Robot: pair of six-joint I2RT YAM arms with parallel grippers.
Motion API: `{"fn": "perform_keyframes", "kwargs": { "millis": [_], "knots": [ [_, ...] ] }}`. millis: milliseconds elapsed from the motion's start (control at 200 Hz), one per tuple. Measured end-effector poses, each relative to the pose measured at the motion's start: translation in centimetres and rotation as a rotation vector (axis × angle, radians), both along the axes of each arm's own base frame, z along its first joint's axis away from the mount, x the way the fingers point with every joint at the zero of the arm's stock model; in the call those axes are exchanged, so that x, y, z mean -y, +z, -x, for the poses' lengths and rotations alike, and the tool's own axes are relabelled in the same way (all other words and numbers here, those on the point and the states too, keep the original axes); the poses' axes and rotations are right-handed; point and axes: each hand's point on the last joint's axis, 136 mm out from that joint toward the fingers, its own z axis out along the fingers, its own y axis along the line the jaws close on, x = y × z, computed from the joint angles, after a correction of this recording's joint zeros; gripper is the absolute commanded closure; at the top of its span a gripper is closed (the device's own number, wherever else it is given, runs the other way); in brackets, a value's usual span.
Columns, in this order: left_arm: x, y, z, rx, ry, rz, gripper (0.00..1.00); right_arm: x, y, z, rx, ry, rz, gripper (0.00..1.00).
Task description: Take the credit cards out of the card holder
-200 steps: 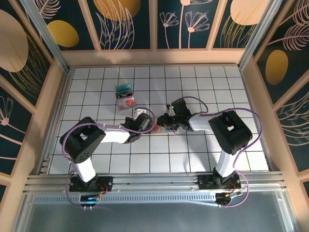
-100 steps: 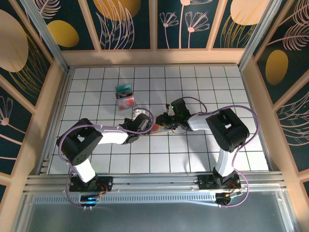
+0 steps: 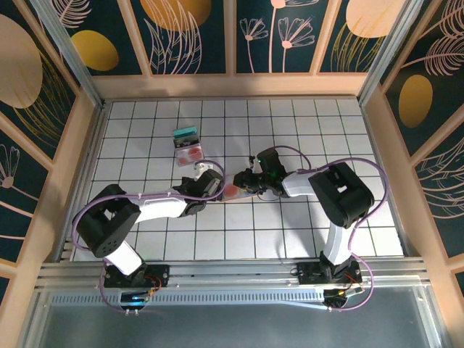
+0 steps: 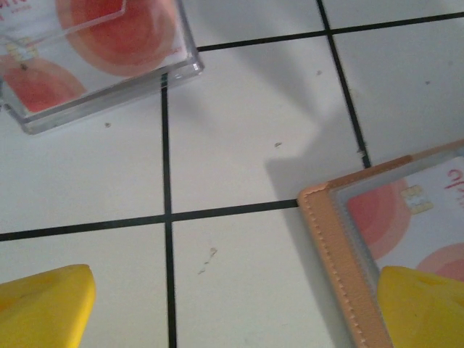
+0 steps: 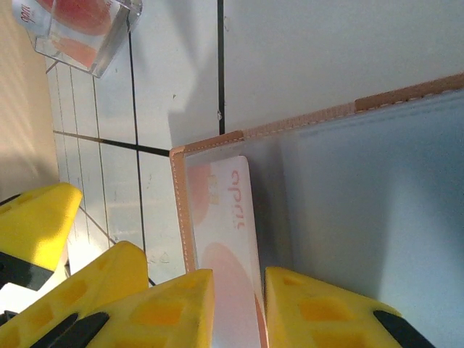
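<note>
Yellow right jaws are part open over the card holder (image 5: 362, 181)

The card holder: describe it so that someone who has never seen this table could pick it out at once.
On the white tiled table, look to the middle. The card holder is open there, with a red-and-white card tucked inside. Its tan stitched edge and grey-blue lining set it apart from the cards in a clear case farther back on the left.

Red lettering on white card (image 5: 221, 217) in card holder (image 5: 362, 203), too partial to read
</note>
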Motion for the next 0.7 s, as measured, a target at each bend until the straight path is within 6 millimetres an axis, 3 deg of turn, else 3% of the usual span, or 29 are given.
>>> {"fn": "perform_keyframes", "kwargs": {
  "millis": [325, 701],
  "knots": [
    [-0.7, -2.5, 0.3, -0.051, 0.015, -0.069, 0.01, -0.1, 0.1, 0.1, -0.012, -0.002, -0.008, 0.75],
    [-0.1, -2.5, -0.4, -0.045, 0.007, -0.07, 0.01, -0.2, 0.5, 0.5, -0.03, 0.003, -0.063, 0.76]
  ]
}}
